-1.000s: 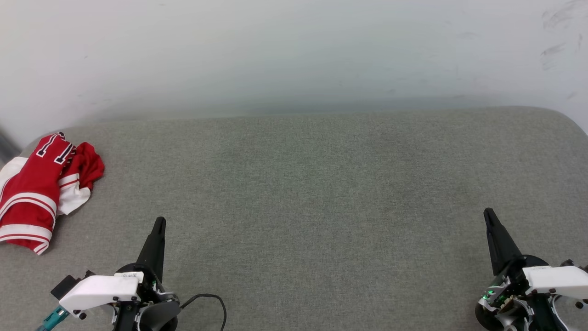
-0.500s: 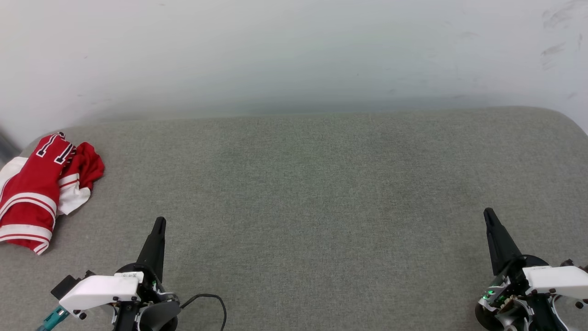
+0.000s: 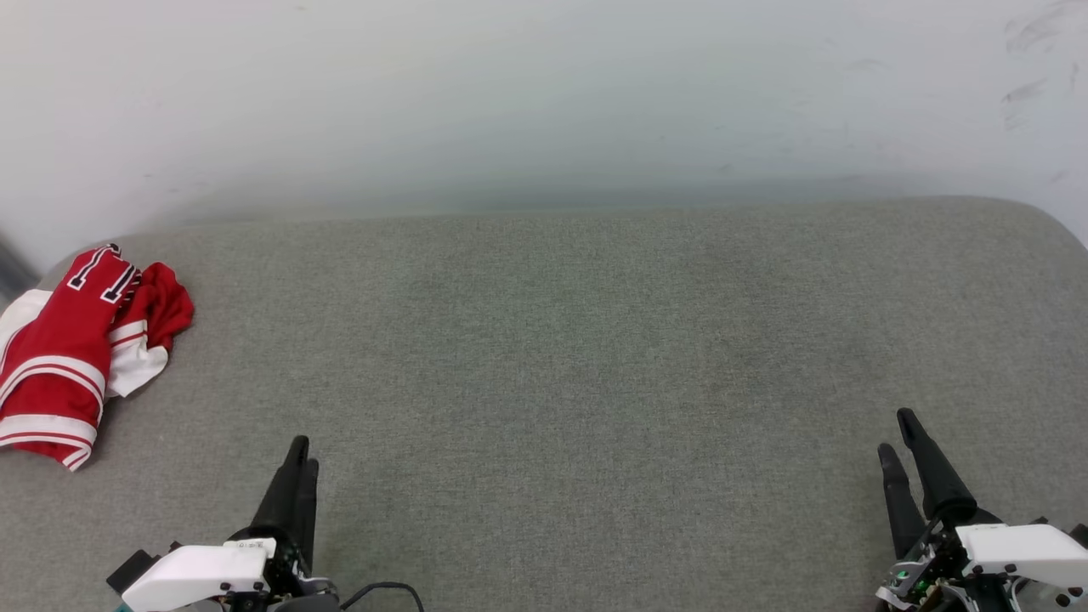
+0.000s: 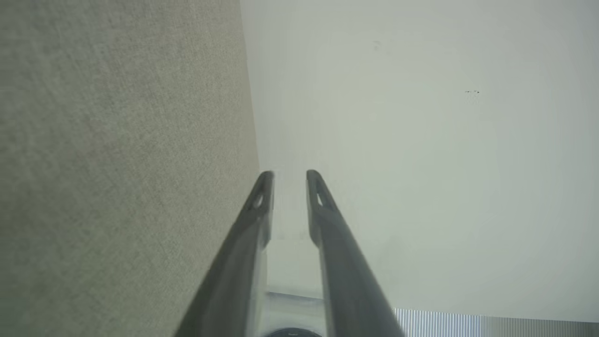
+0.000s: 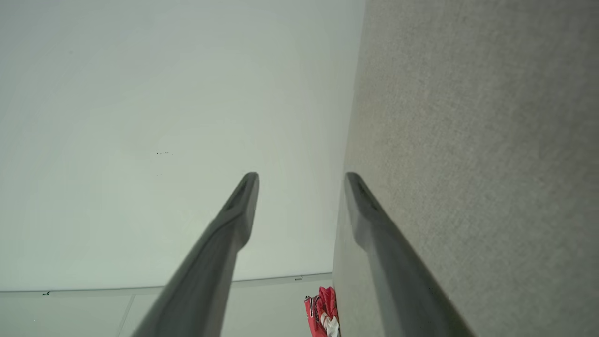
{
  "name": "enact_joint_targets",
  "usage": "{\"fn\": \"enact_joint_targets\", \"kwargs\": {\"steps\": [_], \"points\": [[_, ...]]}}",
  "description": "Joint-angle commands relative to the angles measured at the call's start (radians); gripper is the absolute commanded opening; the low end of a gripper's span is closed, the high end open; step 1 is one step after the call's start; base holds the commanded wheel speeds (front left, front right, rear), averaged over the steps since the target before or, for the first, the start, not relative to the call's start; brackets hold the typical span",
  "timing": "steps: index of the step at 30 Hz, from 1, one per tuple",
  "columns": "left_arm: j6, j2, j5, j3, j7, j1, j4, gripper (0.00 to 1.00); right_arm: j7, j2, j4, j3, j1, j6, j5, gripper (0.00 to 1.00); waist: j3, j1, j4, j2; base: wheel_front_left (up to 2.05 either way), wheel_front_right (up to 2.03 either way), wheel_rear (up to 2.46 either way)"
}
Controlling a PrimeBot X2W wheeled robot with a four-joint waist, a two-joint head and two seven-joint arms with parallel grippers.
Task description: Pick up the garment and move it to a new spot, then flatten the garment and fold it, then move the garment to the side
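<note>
At the far left of the head view, halfway up, the garment [image 3: 72,353] lies in a crumpled heap near the corner of a grey fabric-covered surface [image 3: 544,357]. It is red with white sleeve patches and striped trim, and the frame edge cuts part of it off. It is bunched rather than folded, so the task looks to be at its start.

At lower left, the left gripper [image 3: 303,455] points up the frame near the heap but apart from it. Its two dark fingers stand a narrow gap apart and hold nothing, probably ready for the first reach.

The wide middle of the surface, likely the flattening space, runs up to a pale wall [image 3: 544,85].

At lower right, the right gripper [image 3: 895,432] waits well apart from the shirt, with its fingers spread wider and nothing between them.
</note>
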Motion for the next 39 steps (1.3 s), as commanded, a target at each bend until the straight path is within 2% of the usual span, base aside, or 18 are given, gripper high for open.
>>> {"fn": "enact_joint_targets", "kwargs": {"steps": [1, 11, 18, 27, 34, 39], "points": [[-0.001, 0.001, 0.008, -0.003, -0.009, -0.016, -0.022, 1.00, -0.008, 0.000, -0.022, 0.006, -0.012, 0.000, -0.007, 1.00, 0.000, 0.0000, 0.000, -0.0001, 0.00, 0.00, 0.00], [-0.001, 0.002, 0.051, -0.009, -0.059, 0.001, -0.049, 1.00, -0.058, 0.000, -0.043, 0.026, -0.003, 0.000, -0.061, 1.00, 0.002, 0.0000, -0.002, -0.0001, 0.00, 0.00, 0.00], [-0.001, 0.002, 0.133, 0.019, -0.090, 0.010, -0.065, 1.00, -0.090, 0.000, -0.046, 0.010, -0.004, 0.000, -0.169, 1.00, 0.004, 0.0000, -0.004, -0.0001, 0.00, 0.00, 0.00], [-0.002, 0.002, 0.254, 0.084, -0.127, 0.006, -0.080, 1.00, -0.127, 0.000, -0.075, -0.018, -0.015, 0.000, -0.400, 1.00, 0.008, 0.0000, -0.008, -0.0001, 0.00, 0.00, 0.00], [-0.001, 0.003, 0.420, 0.115, -0.153, 0.001, -0.161, 1.00, -0.154, 0.000, -0.140, -0.016, -0.022, 0.000, -0.610, 1.00, 0.014, 0.0000, -0.011, -0.0001, 0.00, 0.00, 0.00], [0.026, 0.003, 0.529, 0.105, -0.171, 0.004, -0.225, 1.00, -0.171, 0.000, -0.190, -0.001, -0.024, 0.000, -0.748, 1.00, 0.018, 0.0000, -0.013, -0.0001, 0.00, 0.00, 0.00]]}}
